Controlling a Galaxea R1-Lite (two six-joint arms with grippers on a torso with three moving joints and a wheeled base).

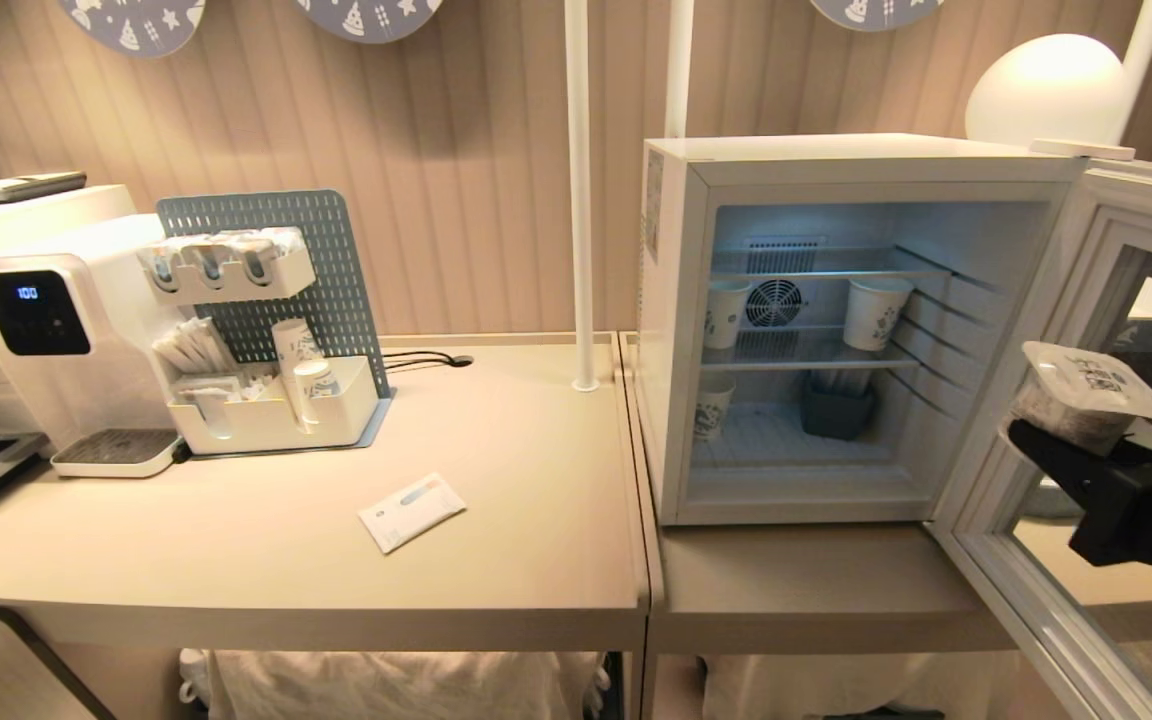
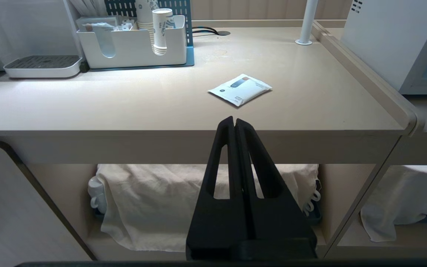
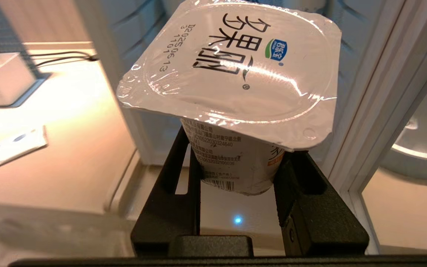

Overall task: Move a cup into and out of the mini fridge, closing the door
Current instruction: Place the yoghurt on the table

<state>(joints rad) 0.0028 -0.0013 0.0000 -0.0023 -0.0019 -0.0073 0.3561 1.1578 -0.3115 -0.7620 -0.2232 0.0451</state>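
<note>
Two desks [image 1: 496,560] stood side by side against the panelled wall, and the right one carried the mini fridge [image 1: 676,330], the biggest thing of the task. Its cabinet sat square to the desk edge with its lit inside showing: clear shelves, a round fan grille, and three taller paper cups [image 1: 874,312] on the shelves. The door [image 1: 1086,300] was swung fully out to the right of the opening, so the front of the cabinet was unobstructed, which looked like the reason it had been left that way while something was carried in or out.

On the left desk a white drinks machine [image 1: 36,330] stood beside a pegboard organiser [image 1: 276,400] holding more cups, well apart from the fridge, and a flat sachet [image 1: 411,512] lay alone on the bare top.

Before the open door, outside the cabinet and above its floor level, the right pincer [image 1: 1086,455] was clenched on the cup [image 1: 1086,395]. The right wrist view showed its fingers [image 3: 184,163] pressing the tapered body from both sides under the wide foil lid, so the rim would stop the tub slipping down. The tub leaned somewhat in that hold and touched nothing else.

Below the left desk's front edge the left pincer [image 2: 234,126] hung parked, fully shut and empty.
</note>
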